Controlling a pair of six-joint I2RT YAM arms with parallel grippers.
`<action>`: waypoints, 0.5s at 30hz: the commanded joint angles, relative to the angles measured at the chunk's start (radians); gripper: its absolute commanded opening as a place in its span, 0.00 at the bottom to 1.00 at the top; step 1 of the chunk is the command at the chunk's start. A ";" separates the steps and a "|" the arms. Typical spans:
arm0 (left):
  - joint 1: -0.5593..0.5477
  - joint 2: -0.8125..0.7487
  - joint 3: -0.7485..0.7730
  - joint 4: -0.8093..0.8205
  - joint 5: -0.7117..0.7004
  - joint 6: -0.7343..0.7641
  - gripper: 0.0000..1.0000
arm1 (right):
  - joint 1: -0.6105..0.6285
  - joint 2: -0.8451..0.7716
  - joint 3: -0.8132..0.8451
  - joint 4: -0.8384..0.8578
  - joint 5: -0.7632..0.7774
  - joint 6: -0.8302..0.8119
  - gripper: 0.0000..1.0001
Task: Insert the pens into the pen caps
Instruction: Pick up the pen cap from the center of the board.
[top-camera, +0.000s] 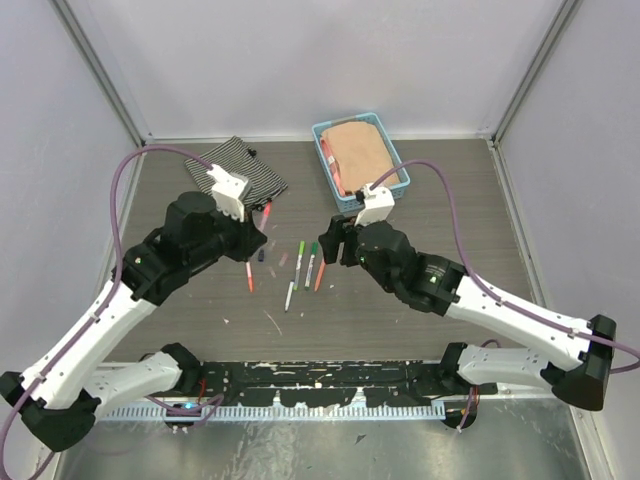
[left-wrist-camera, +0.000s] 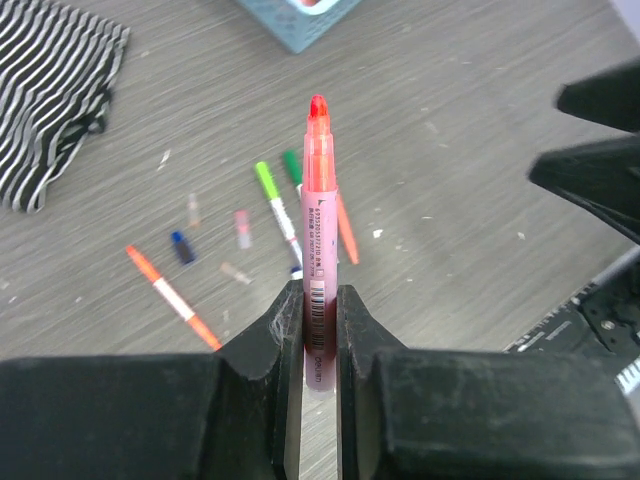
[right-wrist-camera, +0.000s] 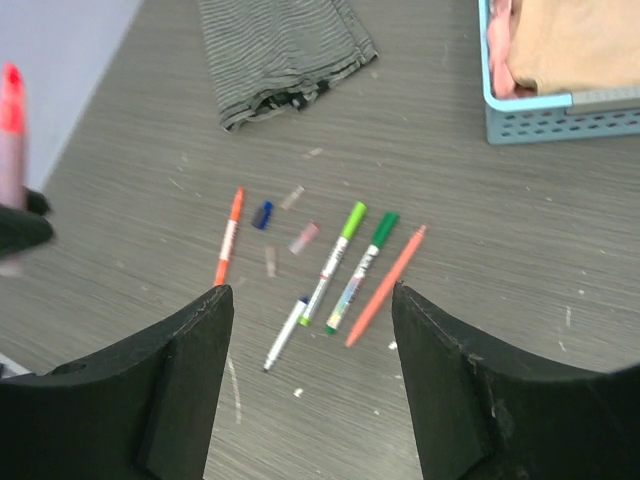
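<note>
Pink pen (left-wrist-camera: 318, 230), barcode seen only wrist-side, gripped by left fingers (left-wrist-camera: 265, 345); right fingers (right-wrist-camera: 190, 350) wide.

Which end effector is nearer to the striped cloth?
Left. The left end effector, shut on a red-tipped pen, hangs just off the near edge of the striped cloth. The right end effector, open, is farther off, beyond the loose pens.
</note>
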 joint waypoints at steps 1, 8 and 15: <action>0.100 -0.001 0.034 -0.082 -0.003 0.019 0.00 | 0.001 0.052 0.053 -0.082 0.019 -0.033 0.70; 0.207 -0.035 0.008 -0.111 0.030 0.044 0.00 | -0.028 0.229 0.105 -0.051 -0.123 -0.017 0.68; 0.208 -0.155 -0.072 -0.092 0.005 0.060 0.00 | -0.076 0.451 0.211 0.012 -0.194 0.099 0.64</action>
